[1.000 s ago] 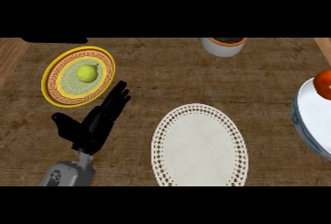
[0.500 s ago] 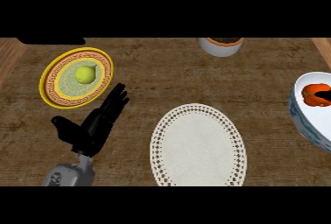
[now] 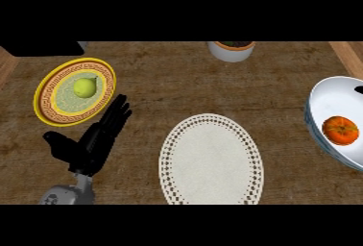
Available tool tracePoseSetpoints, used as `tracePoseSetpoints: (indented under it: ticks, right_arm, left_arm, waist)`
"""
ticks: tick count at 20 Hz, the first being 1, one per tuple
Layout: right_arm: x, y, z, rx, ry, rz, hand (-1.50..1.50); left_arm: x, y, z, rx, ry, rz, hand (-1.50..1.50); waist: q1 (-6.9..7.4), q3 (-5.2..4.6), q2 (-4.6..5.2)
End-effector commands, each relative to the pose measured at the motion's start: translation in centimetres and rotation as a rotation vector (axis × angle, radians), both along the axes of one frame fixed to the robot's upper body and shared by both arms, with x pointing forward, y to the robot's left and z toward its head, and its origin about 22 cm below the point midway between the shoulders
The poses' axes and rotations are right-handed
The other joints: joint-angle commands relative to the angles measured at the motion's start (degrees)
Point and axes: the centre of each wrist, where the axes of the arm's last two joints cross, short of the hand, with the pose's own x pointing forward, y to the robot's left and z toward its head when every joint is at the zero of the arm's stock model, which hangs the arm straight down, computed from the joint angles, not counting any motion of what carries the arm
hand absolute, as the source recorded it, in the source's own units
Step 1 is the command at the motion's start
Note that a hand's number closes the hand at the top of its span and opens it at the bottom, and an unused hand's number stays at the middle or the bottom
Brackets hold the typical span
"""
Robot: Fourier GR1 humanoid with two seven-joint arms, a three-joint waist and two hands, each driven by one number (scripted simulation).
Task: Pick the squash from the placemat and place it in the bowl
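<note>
Left hand (image 3: 96, 139) lies open, fingers straight, beside the plate (image 3: 51, 103); only a fingertip of the right hand is in view, over the bowl. The squash (image 3: 340, 130) already sits in the bowl (image 3: 322, 108), off the placemat (image 3: 211, 161). It looks round, with no evident long axis. It might roll on the sloped wall.

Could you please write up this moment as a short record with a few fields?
squash: orange, lying inside the bowl
bowl: white, at the counter's right edge, partly cut off
placemat: white, oval, lace-edged, nothing on it
left hand: open, fingers straight, resting left of the placemat
right hand: only a fingertip in view, over the bowl
plate: yellow-rimmed, far left, with a green fruit on it
pot: white, at the far edge, cut off
task state: squash appears already placed
</note>
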Motion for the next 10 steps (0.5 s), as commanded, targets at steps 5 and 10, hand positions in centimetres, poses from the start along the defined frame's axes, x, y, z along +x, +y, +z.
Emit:
tracePoseSetpoints:
  ticks: [5, 10]
  right_arm:
    - [-10.6, -3.5, 1.6, 0.107, -0.212, 0.135, -1.5]
    - [-18.6, -1.5, -0.3, 0.101, -0.279, 0.189, -1.5]
  left_arm:
    - [-0.2, 0.3, 0.2, 0.009, 0.004, 0.034, 0.0]
    - [-0.6, 2.5, -0.1, 0.023, 0.002, 0.081, 0.0]
  waist:
    - [-2.43, -0.11, -0.44]
    - [-4.37, -0.18, -0.71]
